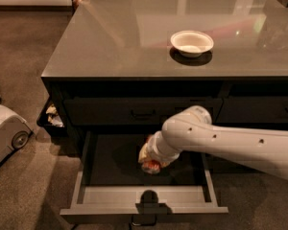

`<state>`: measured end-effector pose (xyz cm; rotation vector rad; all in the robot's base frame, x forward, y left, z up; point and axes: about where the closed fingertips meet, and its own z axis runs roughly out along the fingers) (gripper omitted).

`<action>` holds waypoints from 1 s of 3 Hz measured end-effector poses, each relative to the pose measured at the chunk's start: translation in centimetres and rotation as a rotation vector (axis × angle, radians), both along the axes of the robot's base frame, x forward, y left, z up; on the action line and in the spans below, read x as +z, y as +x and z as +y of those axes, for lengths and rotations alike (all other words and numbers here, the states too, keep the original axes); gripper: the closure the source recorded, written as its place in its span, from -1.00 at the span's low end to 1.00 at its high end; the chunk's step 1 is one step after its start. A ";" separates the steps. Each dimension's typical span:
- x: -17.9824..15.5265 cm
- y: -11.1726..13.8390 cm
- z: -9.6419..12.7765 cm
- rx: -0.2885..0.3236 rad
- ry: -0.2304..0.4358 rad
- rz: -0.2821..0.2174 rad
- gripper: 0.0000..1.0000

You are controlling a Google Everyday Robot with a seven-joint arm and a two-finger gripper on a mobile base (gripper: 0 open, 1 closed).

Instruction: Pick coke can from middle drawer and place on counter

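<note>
Bowl point(192, 42) sits on counter point(120, 42), right of centre. Middle drawer point(110, 194) stands open below the counter's front edge. Gripper point(151, 160) is above it, near the middle, clasping coke can point(152, 167).

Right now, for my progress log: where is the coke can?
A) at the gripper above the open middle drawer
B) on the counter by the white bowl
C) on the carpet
A: the coke can shows red at the gripper, raised above the open middle drawer; the counter bears the white bowl, not the can.
</note>
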<state>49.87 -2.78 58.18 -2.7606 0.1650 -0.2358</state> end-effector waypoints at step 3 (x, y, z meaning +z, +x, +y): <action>17.5 2.4 0.1 0.254 -0.097 -0.301 1.00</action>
